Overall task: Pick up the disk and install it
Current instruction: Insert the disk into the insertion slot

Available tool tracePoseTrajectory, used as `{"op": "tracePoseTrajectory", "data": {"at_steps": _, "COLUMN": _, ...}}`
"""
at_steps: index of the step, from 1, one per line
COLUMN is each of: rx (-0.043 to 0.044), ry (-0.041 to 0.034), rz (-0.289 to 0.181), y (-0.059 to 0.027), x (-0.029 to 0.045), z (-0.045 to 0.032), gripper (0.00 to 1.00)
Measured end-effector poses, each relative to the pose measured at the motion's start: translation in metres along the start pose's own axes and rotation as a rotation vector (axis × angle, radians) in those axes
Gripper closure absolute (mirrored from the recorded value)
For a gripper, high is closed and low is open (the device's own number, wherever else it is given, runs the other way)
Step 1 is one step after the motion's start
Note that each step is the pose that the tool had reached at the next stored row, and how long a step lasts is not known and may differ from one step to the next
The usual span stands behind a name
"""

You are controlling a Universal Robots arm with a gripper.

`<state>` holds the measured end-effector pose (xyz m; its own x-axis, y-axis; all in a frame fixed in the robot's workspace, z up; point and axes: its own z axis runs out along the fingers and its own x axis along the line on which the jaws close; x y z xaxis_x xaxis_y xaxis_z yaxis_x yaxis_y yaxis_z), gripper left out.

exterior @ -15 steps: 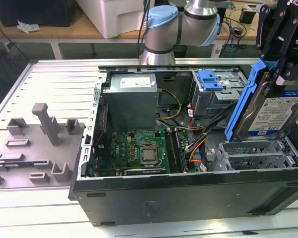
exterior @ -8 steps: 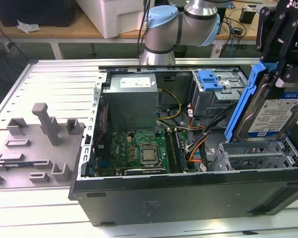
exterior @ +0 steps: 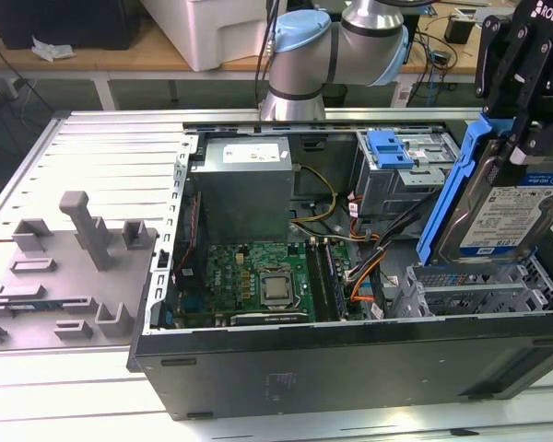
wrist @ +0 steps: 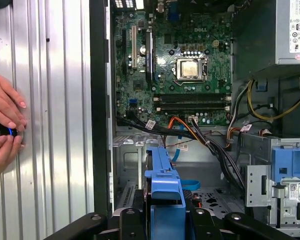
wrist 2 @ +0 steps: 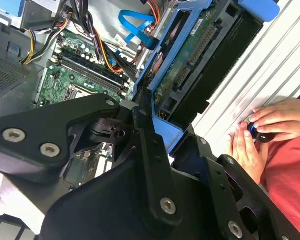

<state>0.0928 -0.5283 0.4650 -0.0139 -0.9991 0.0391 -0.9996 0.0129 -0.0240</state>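
Pincer (exterior: pixel 521 129): pinching the disk (exterior: pixel 514 210), held tilted.
Under pincer: grey drive cage (exterior: pixel 461 285).
Beside pincer: cables (wrist: pixel 217 152), close to disk.
Farther off: 2 hands (wrist: pixel 2 107) over bench (wrist: pixel 55 125).

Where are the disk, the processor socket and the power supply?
disk (exterior: pixel 513 215), exterior view, on its white-and-blue label.
processor socket (wrist: pixel 190 69), first wrist view, on the silver centre.
power supply (exterior: pixel 244 198), exterior view, on its plain grey face.

Blue-framed disk (wrist: pixel 164 192), edge-on, clamped in gripper (wrist: pixel 165 216) over the open case (wrist: pixel 101 125). Motherboard (wrist: pixel 182 65) exposed beyond. A person's hands (wrist: pixel 4 125) rest on the ribbed table (wrist: pixel 55 150).
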Motion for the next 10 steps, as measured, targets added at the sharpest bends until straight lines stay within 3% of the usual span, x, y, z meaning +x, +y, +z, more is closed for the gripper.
{"op": "tracePoseTrajectory", "data": {"at_steps": 10, "rx": 0.0000, "ry": 0.0000, "rz": 0.000, "y": -0.0003, "x": -0.0001, "z": 0.0022, "gripper": 0.64}}
